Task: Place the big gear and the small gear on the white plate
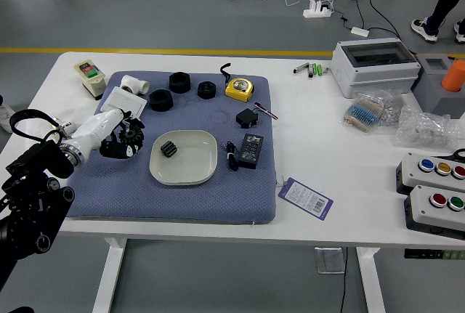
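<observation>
The white plate point(190, 171) lies on the blue mat, right of my left hand. A small dark ribbed gear point(168, 149) rests on the plate's left part. My left hand point(122, 140), with a white back and black fingers, is above the mat just left of the plate, its fingers curled around the dark big gear point(131, 134). The fingers partly cover that gear, and its lower side blends into them. My right hand is out of view.
Black rings point(161, 100), a white box point(123, 99) and a yellow tape measure point(239, 88) sit behind the plate. To its right are a black cable point(232, 156) and a black box point(251, 151). Button boxes point(436, 208) stand far right; a person's legs show at top right.
</observation>
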